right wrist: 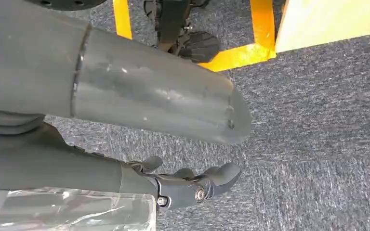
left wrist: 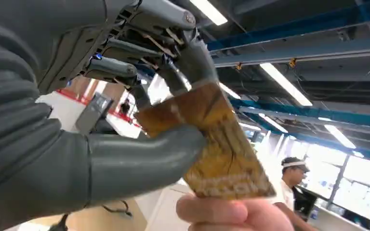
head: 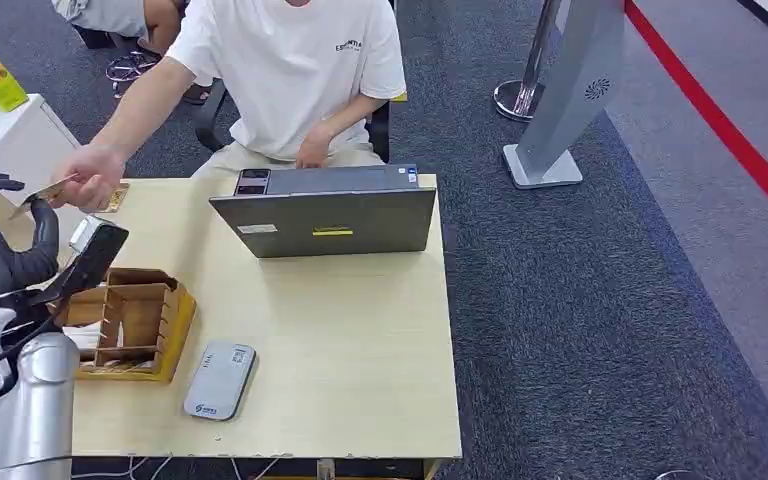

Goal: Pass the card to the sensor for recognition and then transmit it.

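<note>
My left hand [head: 5, 240] is raised at the table's far left and pinches a yellow-brown card [head: 45, 192] between thumb and fingers. In the left wrist view the card [left wrist: 212, 139] sits under my thumb [left wrist: 139, 159], and a person's fingers [left wrist: 231, 214] grip its outer edge. The person's hand [head: 90, 178] reaches across from behind the table to the card. The grey card sensor [head: 219, 380] lies flat near the table's front edge, apart from the card. My right hand [right wrist: 125, 120] hangs over the carpet, fingers [right wrist: 192, 185] apart and holding nothing.
A wooden card holder [head: 140, 325] stands beside my left arm. A dark laptop [head: 325, 215] sits at the back of the wooden table [head: 360, 340], in front of the seated person [head: 290, 70]. Another card [head: 117, 198] lies by the person's hand. Grey carpet lies to the right.
</note>
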